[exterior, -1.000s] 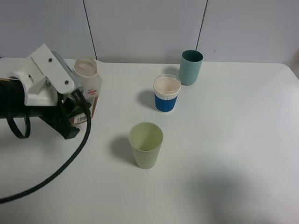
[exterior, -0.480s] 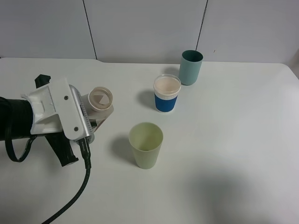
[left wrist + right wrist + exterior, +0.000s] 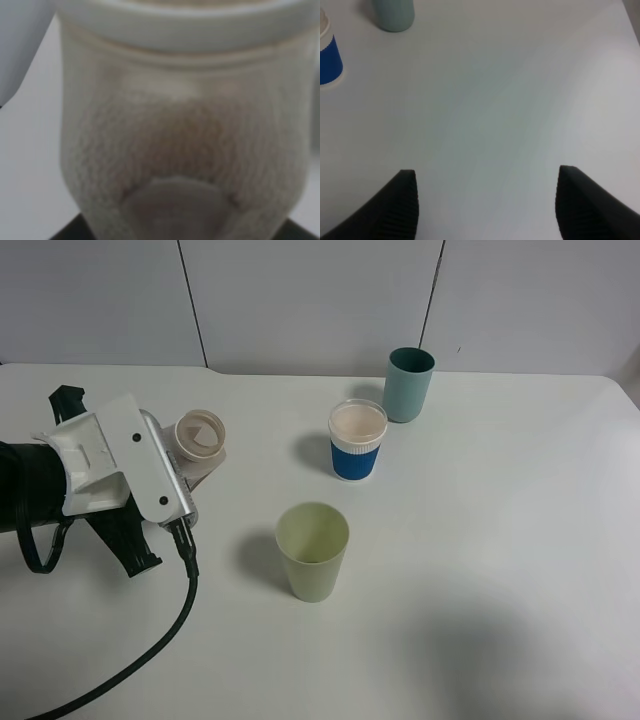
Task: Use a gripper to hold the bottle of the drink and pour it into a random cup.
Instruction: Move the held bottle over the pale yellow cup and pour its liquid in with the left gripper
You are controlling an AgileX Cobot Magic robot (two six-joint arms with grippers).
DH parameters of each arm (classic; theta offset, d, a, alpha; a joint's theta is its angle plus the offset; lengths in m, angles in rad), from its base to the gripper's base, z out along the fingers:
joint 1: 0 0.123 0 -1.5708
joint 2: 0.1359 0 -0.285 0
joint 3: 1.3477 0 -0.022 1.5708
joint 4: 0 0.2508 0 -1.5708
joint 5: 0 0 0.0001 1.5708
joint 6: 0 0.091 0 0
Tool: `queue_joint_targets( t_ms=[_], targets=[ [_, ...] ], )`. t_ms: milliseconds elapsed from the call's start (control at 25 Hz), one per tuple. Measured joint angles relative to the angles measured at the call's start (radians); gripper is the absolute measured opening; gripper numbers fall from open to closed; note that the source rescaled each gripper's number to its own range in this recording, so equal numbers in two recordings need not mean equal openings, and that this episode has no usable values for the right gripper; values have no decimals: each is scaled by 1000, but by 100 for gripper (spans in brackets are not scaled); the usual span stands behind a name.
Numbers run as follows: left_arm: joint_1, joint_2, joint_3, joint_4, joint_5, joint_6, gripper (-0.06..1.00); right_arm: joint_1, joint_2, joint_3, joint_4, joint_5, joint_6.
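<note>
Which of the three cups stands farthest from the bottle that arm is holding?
The teal cup, at the back near the wall. The blue-and-white cup and the pale yellow-green cup both stand closer to the bottle.

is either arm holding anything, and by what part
The left gripper holds the bottle by its body, below the neck. The right gripper is open and holds nothing.

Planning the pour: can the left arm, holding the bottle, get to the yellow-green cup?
Probably yes. Bare table lies between the left gripper, shut on the tilted bottle, and the yellow-green cup; the blue-and-white cup and teal cup stand farther back.
</note>
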Motion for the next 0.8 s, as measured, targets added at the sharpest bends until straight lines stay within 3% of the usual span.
queue_joint_targets(
  t_ms=[280, 520, 800],
  targets=[
    [-19, 0, 0, -67, -19, 55, 2, 0, 0, 0, 0, 0, 0],
    [-102, 0, 0, -250, -131, 281, 2, 0, 0, 0, 0, 0, 0],
    [-109, 0, -38, -279, -181, 341, 2, 0, 0, 0, 0, 0, 0]
  ],
)
